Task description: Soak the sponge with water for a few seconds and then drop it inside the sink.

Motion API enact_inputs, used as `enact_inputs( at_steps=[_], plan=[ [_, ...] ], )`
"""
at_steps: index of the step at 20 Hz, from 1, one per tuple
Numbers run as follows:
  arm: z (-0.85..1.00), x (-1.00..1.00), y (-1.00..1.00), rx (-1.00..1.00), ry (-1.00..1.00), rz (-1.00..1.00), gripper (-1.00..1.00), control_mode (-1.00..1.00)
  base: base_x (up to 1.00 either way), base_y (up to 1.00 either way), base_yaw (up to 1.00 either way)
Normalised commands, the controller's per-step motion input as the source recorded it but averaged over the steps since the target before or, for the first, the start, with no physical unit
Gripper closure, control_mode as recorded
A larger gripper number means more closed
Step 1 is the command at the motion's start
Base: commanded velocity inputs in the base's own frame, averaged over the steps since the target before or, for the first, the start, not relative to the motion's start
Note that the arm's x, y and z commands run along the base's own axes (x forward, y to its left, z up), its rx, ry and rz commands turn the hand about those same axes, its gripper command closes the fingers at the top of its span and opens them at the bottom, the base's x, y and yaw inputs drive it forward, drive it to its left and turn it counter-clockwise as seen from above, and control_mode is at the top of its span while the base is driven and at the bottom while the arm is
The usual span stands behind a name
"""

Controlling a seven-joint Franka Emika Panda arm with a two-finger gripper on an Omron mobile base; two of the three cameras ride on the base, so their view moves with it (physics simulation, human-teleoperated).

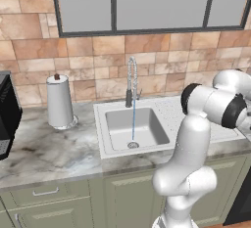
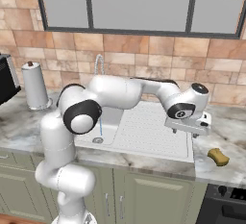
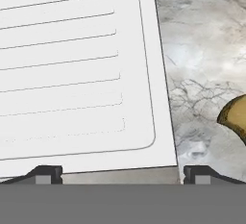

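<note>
Yellow-tan and small, the rectangular sponge block (image 2: pixel 218 157) lies on the marbled grey stone counter (image 2: pixel 226 143), just off the right end of the white ribbed drainboard (image 2: pixel 153 131). In the right base view it sits at about four o'clock from the two-finger tool (image 2: pixel 188 130), near but not touching. In the hand view a rounded corner of the sponge (image 3: pixel 235 117) shows at the three o'clock edge, with the drainboard (image 3: pixel 72 74) covering the side toward nine o'clock.

The tool (image 3: pixel 120 175) hangs above the drainboard's outer corner, its two dark tips spread wide apart and holding nothing.

The step in hand, as I judge it, is reaching for the sponge. To do it well, the tool should shift toward three o'clock in the hand view until the block lies centred between the tips, then descend straight and close across its narrower faces. The sponge is probably soft, so a firm but modest squeeze should serve. The lift must clear the drainboard's raised rim on the way to the stream.

Count: one sponge, one white recessed sink basin (image 1: pixel 147 129), one tall coiled chrome faucet (image 1: pixel 131 82), one thin pale blue stream of water (image 1: pixel 133 122) running to the drain, one white paper-towel roll (image 1: pixel 60 101).
</note>
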Motion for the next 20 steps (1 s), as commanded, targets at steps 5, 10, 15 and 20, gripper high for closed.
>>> enact_inputs(
  at_steps=[5, 10, 15, 20],
  plan=[
    [-0.18, 0.0, -0.29, 0.0, 0.0, 0.03, -1.0, -1.0, 0.0, 0.0, 0.0],
    [-0.11, 0.0, -0.26, 0.0, 0.0, 0.03, -1.0, -1.0, 0.0, 0.0, 0.0],
    [-0.03, 0.0, -0.27, 0.0, 0.0, 0.03, -1.0, -1.0, 0.0, 0.0, 0.0],
    [-0.06, 0.0, -0.19, 0.0, -0.01, 0.03, -1.0, -1.0, 0.0, 0.0, 0.0]
  ],
)
